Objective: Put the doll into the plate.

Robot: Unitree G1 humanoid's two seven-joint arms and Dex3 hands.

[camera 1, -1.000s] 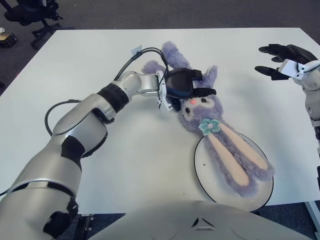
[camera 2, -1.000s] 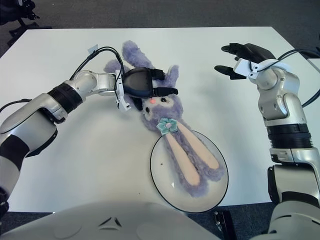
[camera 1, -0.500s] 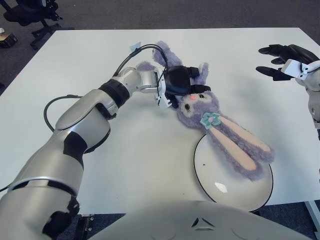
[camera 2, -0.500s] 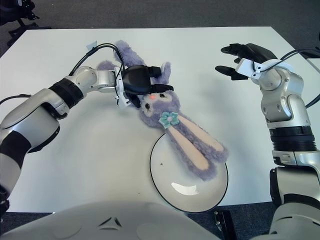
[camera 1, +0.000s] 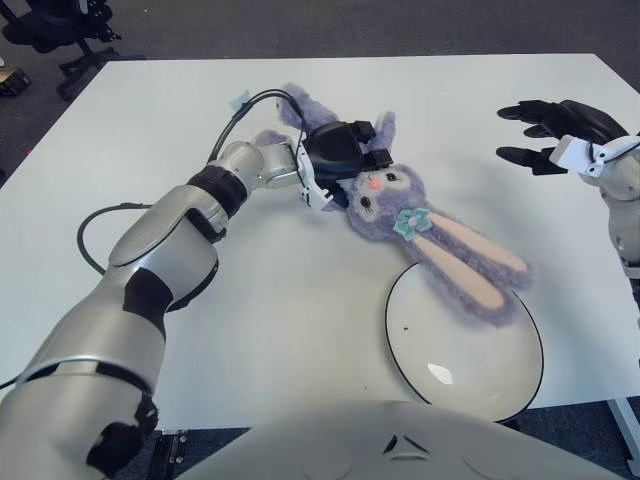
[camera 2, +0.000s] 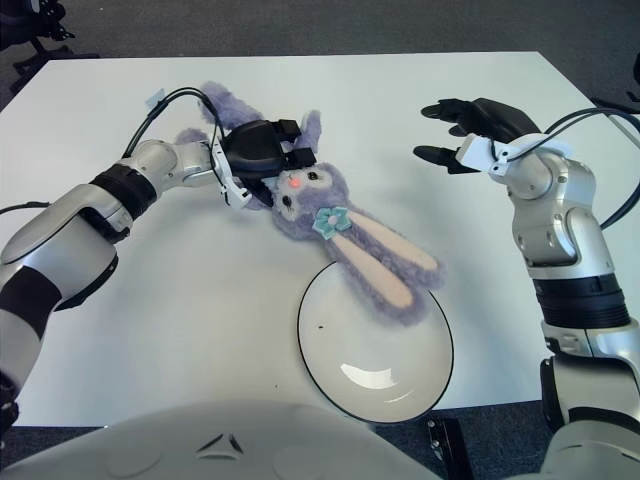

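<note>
The left hand [camera 1: 338, 158] was closed on the body of the doll [camera 1: 420, 225], which lay slanted on the table [camera 1: 300, 300] with only its long ears over the far rim of the plate [camera 1: 465, 345]. The grip looked shallow, so the doll could slip or stay half out; the right hand [camera 2: 475, 125] hovered spread and empty, and no writing showed.

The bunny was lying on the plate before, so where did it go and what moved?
The left hand, gripping the bunny by its body, has pulled it up and to the left across the table. Its long ears have slid almost off the plate; only their tips overlap the rim now. The right hand, open, shifted a little leftward. The plate stayed where it was.
</note>
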